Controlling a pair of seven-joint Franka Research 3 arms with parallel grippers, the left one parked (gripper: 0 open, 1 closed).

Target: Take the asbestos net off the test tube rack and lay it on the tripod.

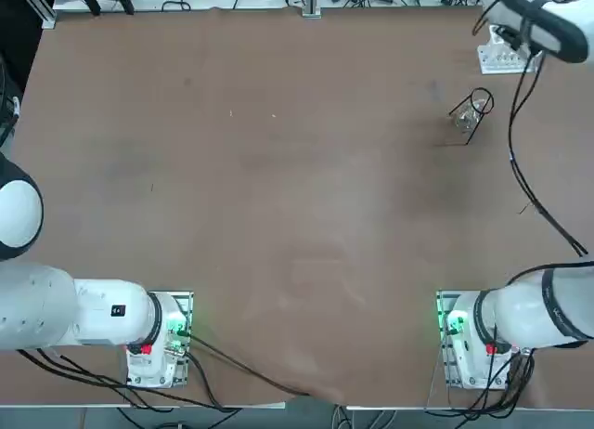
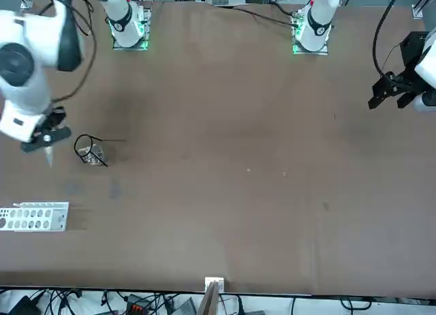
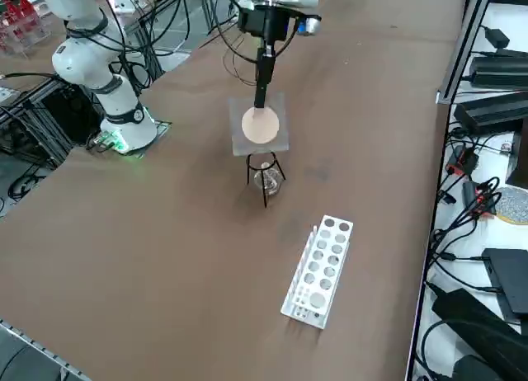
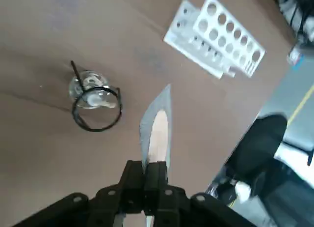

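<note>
Right end effector (image 4: 156,164): closed on the edge of the asbestos net, above the bench
Asbestos net (image 3: 261,127): a grey mesh square with a pale round centre, hanging from the fingertips, off the rack and not yet on the tripod
Tripod (image 3: 266,166): a dark wire stand with a ring top, on the bench (image 1: 278,215) near the hanging net
Glass vessel (image 4: 93,88): a small clear piece within the tripod's legs
Test tube rack (image 3: 319,270): white, perforated with rows of round holes, standing on the bench apart from the tripod
</note>
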